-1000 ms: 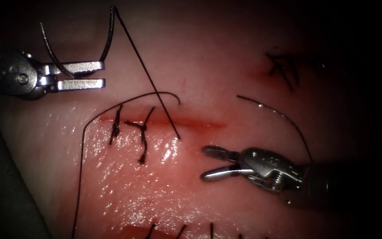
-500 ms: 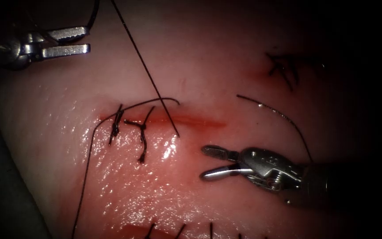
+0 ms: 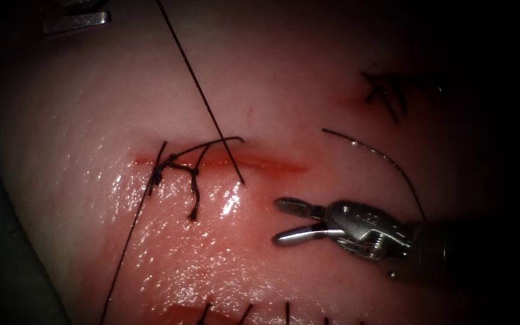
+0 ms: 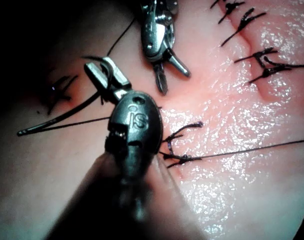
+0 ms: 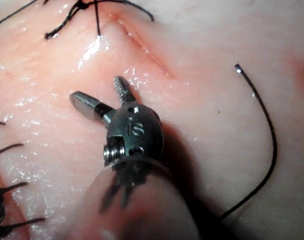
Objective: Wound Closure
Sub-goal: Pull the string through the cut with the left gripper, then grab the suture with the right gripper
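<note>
Your left tool point(image 4: 99, 70), a steel needle driver whose rounded wrist is stamped with what reads as "iS", has its ridged jaws clamped on the dark curved needle point(image 4: 67, 114) partway along its arc; the needle hangs clear of the tissue, above and left of the cut. Your right tool point(image 3: 278, 221) bears the same "iS" mark and lies just below the right part of the cut, its jaws spread and holding nothing. A thin black thread point(image 3: 200, 93) runs taut and slanting down to the narrow red cut point(image 3: 260, 164), entering near its middle. Two knotted black stitches point(image 3: 194, 186) cross the cut's left end. The pale pink tissue point(image 3: 308, 90) glistens wetly, and a loose curved strand point(image 3: 380, 153) rests on it to the right.
</note>
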`<state>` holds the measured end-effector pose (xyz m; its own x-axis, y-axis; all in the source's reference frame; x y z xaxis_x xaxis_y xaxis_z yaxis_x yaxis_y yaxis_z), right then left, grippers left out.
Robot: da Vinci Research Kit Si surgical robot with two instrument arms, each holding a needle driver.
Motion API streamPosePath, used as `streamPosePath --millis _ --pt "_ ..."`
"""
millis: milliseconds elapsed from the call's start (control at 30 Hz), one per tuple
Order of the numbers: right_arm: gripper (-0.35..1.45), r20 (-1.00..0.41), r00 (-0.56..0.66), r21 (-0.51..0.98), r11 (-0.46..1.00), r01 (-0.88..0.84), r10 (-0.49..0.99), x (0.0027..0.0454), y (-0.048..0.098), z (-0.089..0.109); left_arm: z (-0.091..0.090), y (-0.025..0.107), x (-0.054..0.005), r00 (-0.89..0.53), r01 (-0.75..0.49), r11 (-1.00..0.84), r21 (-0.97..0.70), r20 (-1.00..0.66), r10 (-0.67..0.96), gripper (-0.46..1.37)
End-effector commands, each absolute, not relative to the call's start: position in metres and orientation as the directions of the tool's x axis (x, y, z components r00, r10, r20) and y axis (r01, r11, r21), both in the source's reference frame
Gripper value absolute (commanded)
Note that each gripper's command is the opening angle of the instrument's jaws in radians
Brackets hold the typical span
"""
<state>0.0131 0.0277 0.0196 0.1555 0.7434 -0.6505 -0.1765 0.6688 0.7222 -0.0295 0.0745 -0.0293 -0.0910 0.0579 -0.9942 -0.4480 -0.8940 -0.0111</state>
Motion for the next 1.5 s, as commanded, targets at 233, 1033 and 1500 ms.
streamPosePath --millis 233,1033,1500 --pt "0.86 -0.651 0.156 0.722 0.669 -0.176 0.743 0.0132 0.028 0.020 -0.029 0.073 -0.0298 -0.092 -0.432 -0.902 -0.019 -0.994 0.065 -0.35" --pt "0.98 -0.642 0.156 0.731 0.660 -0.174 0.751 0.0127 0.028 0.018 -0.021 0.062 -0.0340 -0.143 -0.369 -0.927 -0.058 -0.983 0.118 -0.35" --pt "0.81 -0.631 0.146 0.740 0.648 -0.182 0.762 0.0134 0.030 0.018 -0.020 0.059 -0.0331 -0.142 -0.371 -0.926 -0.071 -0.981 0.132 -0.35"
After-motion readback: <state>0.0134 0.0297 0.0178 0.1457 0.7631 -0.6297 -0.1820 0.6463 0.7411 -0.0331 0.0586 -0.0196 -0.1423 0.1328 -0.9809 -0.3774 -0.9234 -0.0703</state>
